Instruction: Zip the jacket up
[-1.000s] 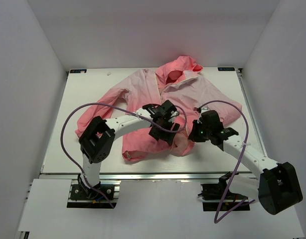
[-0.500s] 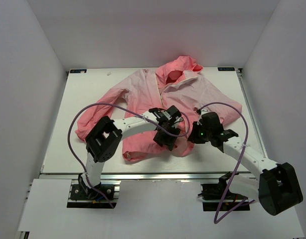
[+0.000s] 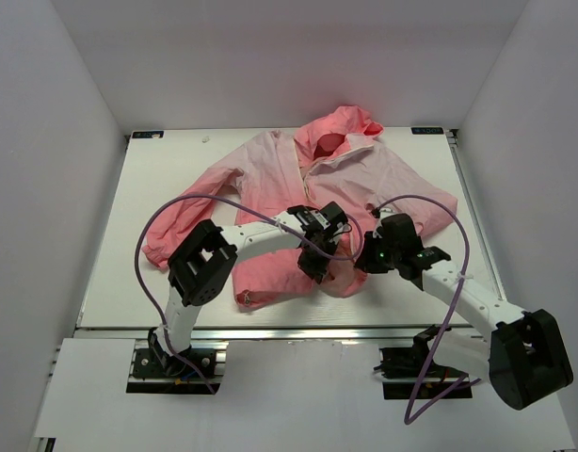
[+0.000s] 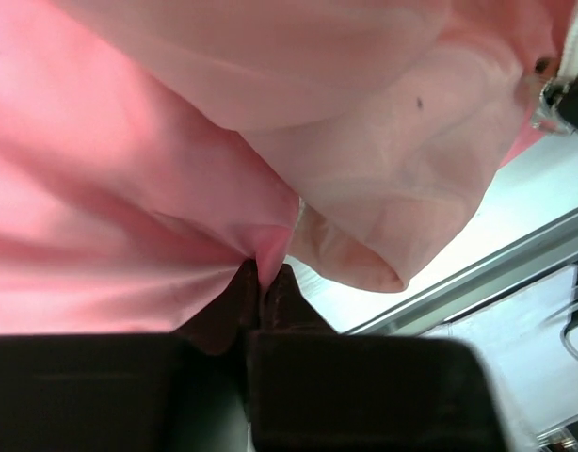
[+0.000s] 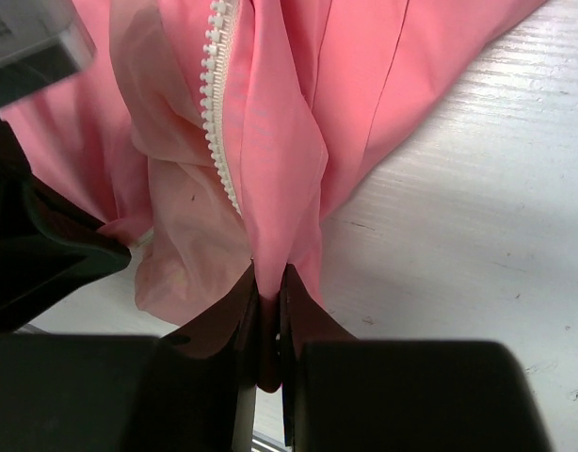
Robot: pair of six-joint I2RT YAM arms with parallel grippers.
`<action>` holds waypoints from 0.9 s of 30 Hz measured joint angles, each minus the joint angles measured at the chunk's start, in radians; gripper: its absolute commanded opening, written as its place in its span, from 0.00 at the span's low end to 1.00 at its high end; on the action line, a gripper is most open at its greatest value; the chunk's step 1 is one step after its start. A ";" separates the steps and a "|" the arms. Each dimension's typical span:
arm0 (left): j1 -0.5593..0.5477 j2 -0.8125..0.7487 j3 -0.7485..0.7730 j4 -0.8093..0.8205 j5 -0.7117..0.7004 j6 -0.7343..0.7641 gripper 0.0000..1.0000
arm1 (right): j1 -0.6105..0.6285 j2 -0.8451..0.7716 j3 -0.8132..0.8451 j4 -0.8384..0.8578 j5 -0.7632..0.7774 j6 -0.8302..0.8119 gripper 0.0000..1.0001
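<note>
The pink hooded jacket [image 3: 308, 188] lies spread on the white table, its front open. Near the hem at the table's front, my left gripper [image 3: 319, 266] is shut on a fold of the jacket [image 4: 223, 141], with pink cloth pinched between its dark fingertips [image 4: 266, 275]. Just to its right, my right gripper [image 3: 362, 259] is shut on the other front edge of the jacket [image 5: 289, 122]. A bunch of cloth sits between its jaws [image 5: 270, 279]. The white zipper teeth [image 5: 216, 104] run up just left of that pinch.
The white table [image 3: 176, 160] carries the jacket, with bare board on the left and far side. Its metal front rail [image 3: 298, 332] runs just below both grippers. Purple cables [image 3: 167, 212] loop over each arm. White walls close in the sides and back.
My left gripper moved right toward the jacket's hem near the right gripper and shut on the cloth. The right gripper stayed where it was, still gripping.
</note>
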 measured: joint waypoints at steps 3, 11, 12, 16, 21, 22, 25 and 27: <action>-0.003 0.000 0.010 -0.016 -0.022 -0.004 0.00 | 0.000 -0.005 -0.003 0.000 0.000 0.000 0.00; -0.004 -0.063 -0.010 -0.039 -0.113 -0.009 0.00 | -0.001 -0.024 -0.002 -0.010 0.036 -0.001 0.00; -0.003 -0.090 -0.025 -0.034 -0.117 -0.010 0.00 | -0.002 -0.030 -0.002 -0.010 0.036 -0.001 0.00; 0.014 -0.225 -0.120 0.046 -0.087 -0.011 0.00 | -0.002 -0.079 0.001 -0.002 -0.012 -0.014 0.00; 0.108 -0.424 -0.315 0.261 0.071 -0.031 0.00 | -0.002 -0.169 0.000 0.069 -0.152 -0.044 0.00; 0.137 -0.465 -0.364 0.322 0.117 -0.043 0.00 | -0.002 -0.185 0.000 0.094 -0.185 -0.050 0.00; 0.222 -0.558 -0.486 0.494 0.241 -0.087 0.00 | -0.002 -0.214 0.000 0.166 -0.276 -0.060 0.00; 0.253 -0.589 -0.530 0.587 0.301 -0.112 0.00 | -0.002 -0.218 0.000 0.214 -0.327 -0.060 0.00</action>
